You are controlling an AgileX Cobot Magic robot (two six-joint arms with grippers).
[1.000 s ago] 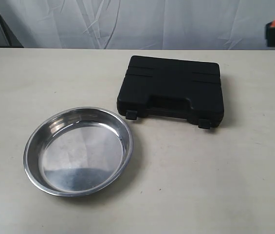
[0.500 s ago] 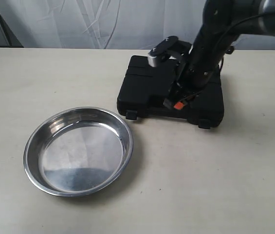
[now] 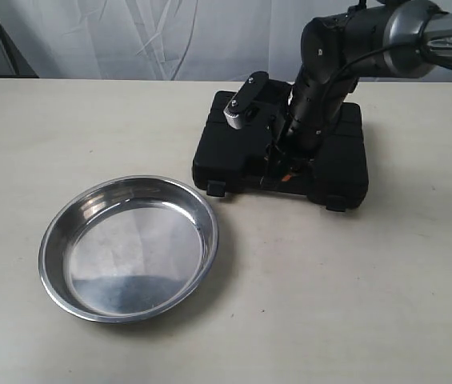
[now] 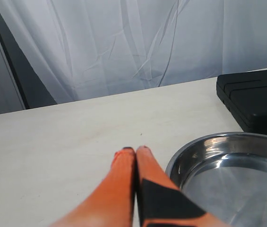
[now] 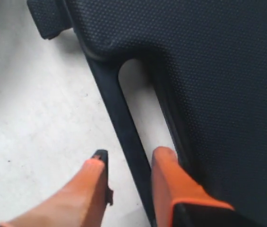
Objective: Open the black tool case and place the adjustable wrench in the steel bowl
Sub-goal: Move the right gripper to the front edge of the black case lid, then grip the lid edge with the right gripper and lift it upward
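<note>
Table [image 3: 386, 304]: "PIPER" arm [image 3: 394, 32] over tool case [image 3: 227, 152]

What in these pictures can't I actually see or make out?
- Adjustable wrench: seen in no view; the flat black moulded-plastic tool case is closed.
- Exterior view: the right arm hides the case's handle slot and most of the right tool.
- Left wrist view: frame edges cut off the case and the round shiny steel bowl.

Likely lab, draped backdrop [image 3: 170, 40], pale table [image 3: 330, 304]
</note>
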